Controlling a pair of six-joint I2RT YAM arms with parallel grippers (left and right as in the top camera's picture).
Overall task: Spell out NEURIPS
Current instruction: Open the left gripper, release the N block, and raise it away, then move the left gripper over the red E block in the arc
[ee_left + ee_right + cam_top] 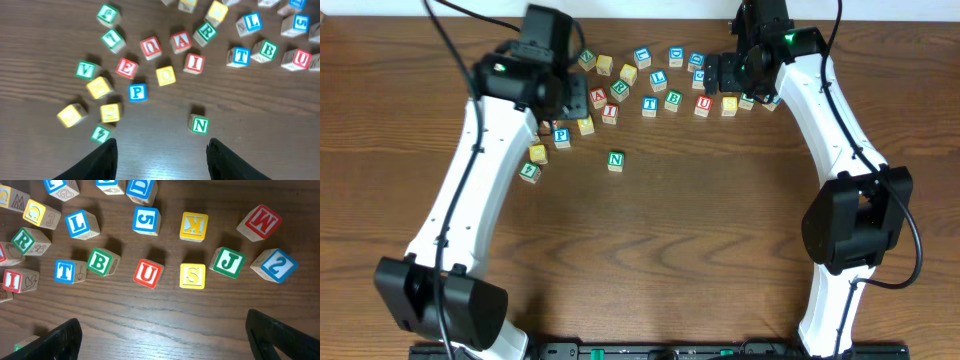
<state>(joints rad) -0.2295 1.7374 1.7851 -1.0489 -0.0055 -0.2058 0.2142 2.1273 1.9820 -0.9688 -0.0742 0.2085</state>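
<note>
the wooden table (650,260) carries two arms and a loose scatter of lettered cubes across its far half. the left arm (470,170) reaches to the left end of the scatter. the right arm (825,110) reaches to the right end.

the left gripper (162,152) hangs above the table with its jaws moderately parted. only bare wood shows between them and nothing is gripped. the right gripper (167,337) has its jaws spread fully wide and also holds nothing.

cube positions:
- green n cube (615,160): stands alone on the near side, well apart from the scatter. in the left wrist view it lies just ahead of one finger of the left gripper.
- blue p cube (137,92): in the left cluster, with the red e cube (127,67) near it on the far side.
- red i cube (194,62): just beside a yellow cube (166,75).
- green r cube (206,31): beyond the i, next to the red a cube (181,41).
- red u cube (148,273) and yellow s cube (192,276): side by side in one row, ahead of the right gripper's open jaws. the green b cube (102,261) is on the u's other side.
</note>
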